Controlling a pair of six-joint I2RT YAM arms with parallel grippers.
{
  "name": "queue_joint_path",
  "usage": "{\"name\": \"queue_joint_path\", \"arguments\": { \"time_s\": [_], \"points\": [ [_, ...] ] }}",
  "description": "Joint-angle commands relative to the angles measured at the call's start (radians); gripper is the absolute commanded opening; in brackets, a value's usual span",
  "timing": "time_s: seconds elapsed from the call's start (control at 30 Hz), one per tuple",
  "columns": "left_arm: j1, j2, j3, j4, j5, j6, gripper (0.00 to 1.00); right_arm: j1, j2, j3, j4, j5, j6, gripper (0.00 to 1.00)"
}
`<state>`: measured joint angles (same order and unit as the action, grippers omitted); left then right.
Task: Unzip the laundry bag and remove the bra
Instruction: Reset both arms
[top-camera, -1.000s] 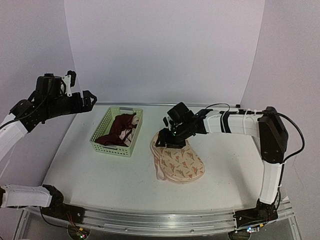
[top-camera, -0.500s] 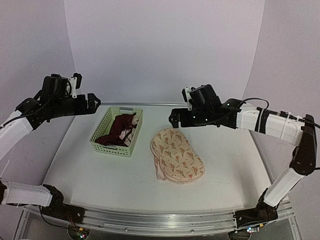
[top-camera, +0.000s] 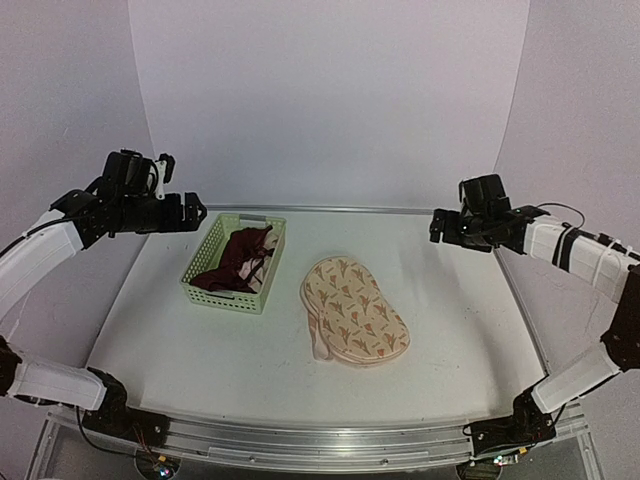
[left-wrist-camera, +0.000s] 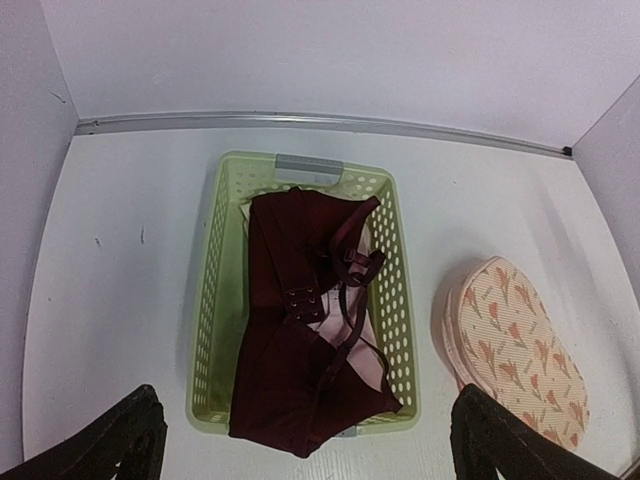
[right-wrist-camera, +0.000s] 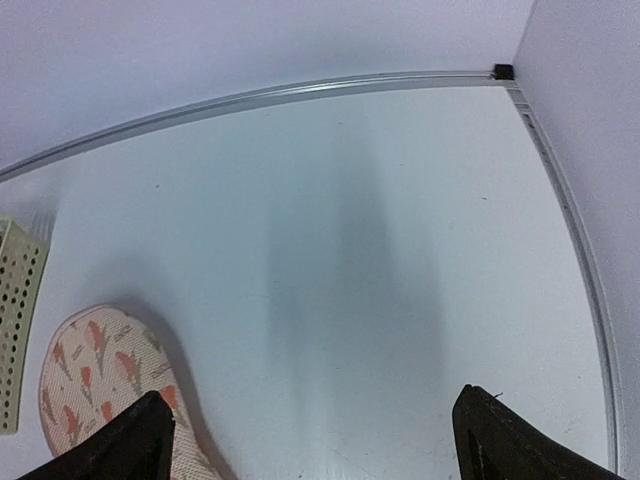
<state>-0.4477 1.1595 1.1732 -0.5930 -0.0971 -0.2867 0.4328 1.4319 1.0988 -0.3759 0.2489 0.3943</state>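
The cream-peach laundry bag (top-camera: 354, 311) with reddish leaf print lies flat on the table, right of the basket; it also shows in the left wrist view (left-wrist-camera: 514, 347) and at the lower left of the right wrist view (right-wrist-camera: 100, 385). The dark maroon bra (top-camera: 236, 259) lies in the light-green lattice basket (top-camera: 200, 272), also seen in the left wrist view (left-wrist-camera: 300, 320). My left gripper (top-camera: 190, 212) hangs open and empty high above the table, left of the basket. My right gripper (top-camera: 440, 226) is open and empty, high at the right, away from the bag.
The basket (left-wrist-camera: 398, 300) stands at the back left of the white table. A metal rail (right-wrist-camera: 300, 92) runs along the table's far edge against the backdrop, and another along the right side (right-wrist-camera: 575, 250).
My right arm has lifted off the far end of the laundry bag and swung up and to the right. My left gripper has shifted slightly right and down.
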Motion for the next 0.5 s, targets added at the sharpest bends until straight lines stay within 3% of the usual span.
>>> {"name": "queue_joint_path", "arguments": {
  "time_s": [0.0,0.23,0.47],
  "points": [
    [0.065,0.018,0.07,0.022,0.034,0.012,0.99,-0.095,-0.116,-0.06,0.037,-0.059,0.022,0.98],
    [0.19,0.05,0.062,0.03,0.071,-0.027,0.99,-0.249,-0.241,-0.176,0.04,-0.13,0.002,0.98],
    [0.227,-0.034,-0.024,0.102,0.015,-0.054,0.99,-0.258,-0.364,-0.234,0.039,-0.148,0.023,0.98]
  ]
}}
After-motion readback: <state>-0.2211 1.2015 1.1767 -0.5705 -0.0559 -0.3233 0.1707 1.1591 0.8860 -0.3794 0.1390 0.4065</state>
